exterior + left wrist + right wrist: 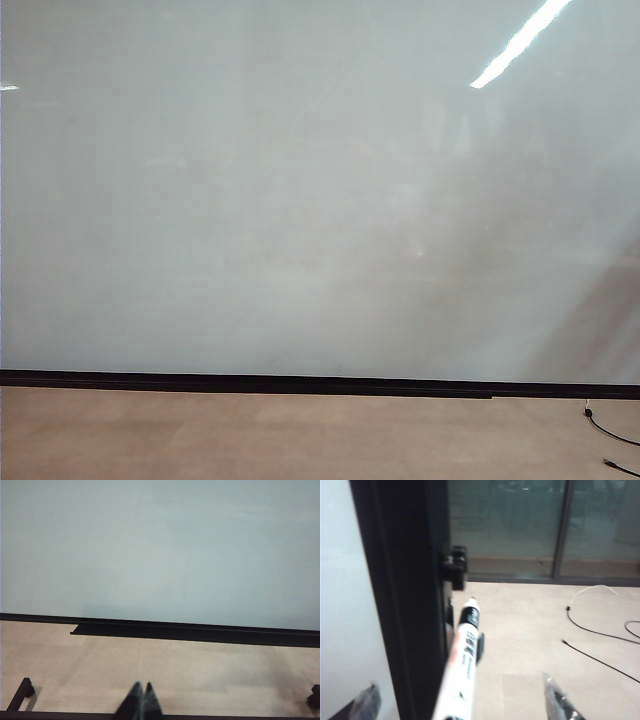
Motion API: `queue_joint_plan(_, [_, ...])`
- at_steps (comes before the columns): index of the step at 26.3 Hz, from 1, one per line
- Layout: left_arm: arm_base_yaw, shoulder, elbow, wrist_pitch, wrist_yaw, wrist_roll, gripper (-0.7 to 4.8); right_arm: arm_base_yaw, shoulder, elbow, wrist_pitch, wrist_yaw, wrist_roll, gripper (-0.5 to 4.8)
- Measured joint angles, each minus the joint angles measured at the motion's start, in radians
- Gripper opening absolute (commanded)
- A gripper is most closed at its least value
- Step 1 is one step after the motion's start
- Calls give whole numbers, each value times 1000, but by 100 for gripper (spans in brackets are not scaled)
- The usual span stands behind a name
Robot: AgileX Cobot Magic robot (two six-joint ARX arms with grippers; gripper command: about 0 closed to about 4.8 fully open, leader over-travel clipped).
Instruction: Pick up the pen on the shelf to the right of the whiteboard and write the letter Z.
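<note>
The whiteboard (pixel 300 190) fills the exterior view, a black strip along its bottom edge; no letter Z is in view on it. The pen (pixel 462 665), white with a black band near its tip, stands against the board's black side frame (pixel 405 605) in the right wrist view. My right gripper (pixel 460 682) is open, one finger (pixel 366 702) over the board side and the other (pixel 556 697) over the floor, the pen between them with gaps on both sides. My left gripper (pixel 142 686) is shut and empty, held level before the board. Neither gripper shows in the exterior view.
A black ledge (pixel 200 632) runs under the whiteboard (pixel 160 545). Black cables (pixel 600 635) lie on the tan floor to the board's right, also the cable (pixel 610 430) at the exterior view's lower right. A black clamp (pixel 456 567) sticks out from the frame beyond the pen.
</note>
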Motion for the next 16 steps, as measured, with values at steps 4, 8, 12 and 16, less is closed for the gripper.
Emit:
queue_joint_plan(4, [0,0,0,0,0,0,-5,0,2,46,-1,-41,6,429])
queue_joint_plan(8, [0,0,0,0,0,0,-5,0,6,56,-16,-44,31,428])
queue_joint_plan(12, [0,0,0,0,0,0,-5,-1,16,57,-18,-42,47,416])
queue_joint_plan(16, [0,0,0,0,0,0,-4,3,70,79,-15,-43,109,395])
